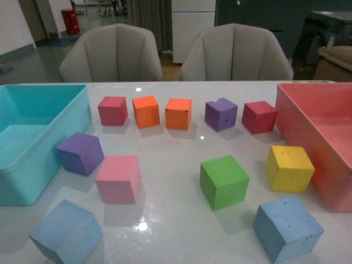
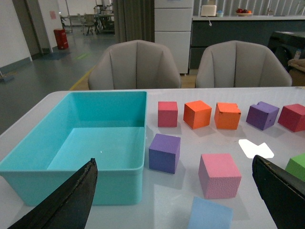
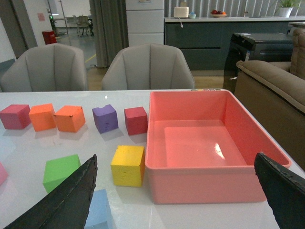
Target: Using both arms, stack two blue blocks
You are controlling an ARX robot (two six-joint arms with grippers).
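Two light blue blocks lie near the table's front edge, far apart: one at the front left (image 1: 66,232) and one at the front right (image 1: 287,226). Neither arm shows in the front view. In the left wrist view the left gripper (image 2: 176,200) is open, and the left blue block (image 2: 209,213) sits low between its black fingers (image 2: 71,200). In the right wrist view the right gripper (image 3: 178,200) is open too; the right blue block (image 3: 99,210) peeks out beside its finger (image 3: 71,200).
A teal bin (image 1: 33,143) stands at the left and a pink bin (image 1: 319,137) at the right. Between them lie purple (image 1: 81,153), pink (image 1: 119,179), green (image 1: 223,181) and yellow (image 1: 289,168) cubes. A back row holds red, orange and purple cubes. Two chairs stand behind the table.
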